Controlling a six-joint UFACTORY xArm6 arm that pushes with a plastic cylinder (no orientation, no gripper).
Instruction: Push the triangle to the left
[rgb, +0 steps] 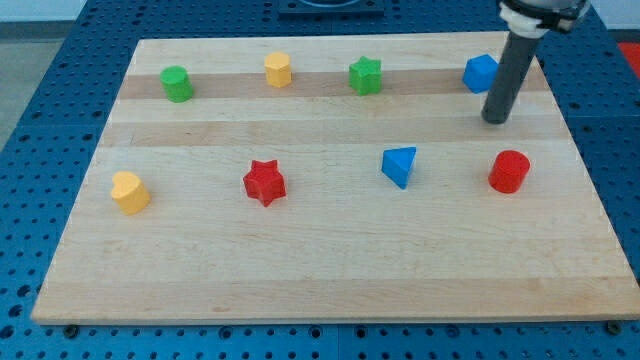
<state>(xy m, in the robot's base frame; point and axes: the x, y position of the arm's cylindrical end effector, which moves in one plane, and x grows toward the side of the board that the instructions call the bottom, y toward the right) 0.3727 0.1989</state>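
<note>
My tip (495, 119) rests on the pale wooden counter (320, 270) just below the blue cube (481, 73), well up and right of the blue triangle block (400, 165). No gripper exists here, only a rod.
</note>
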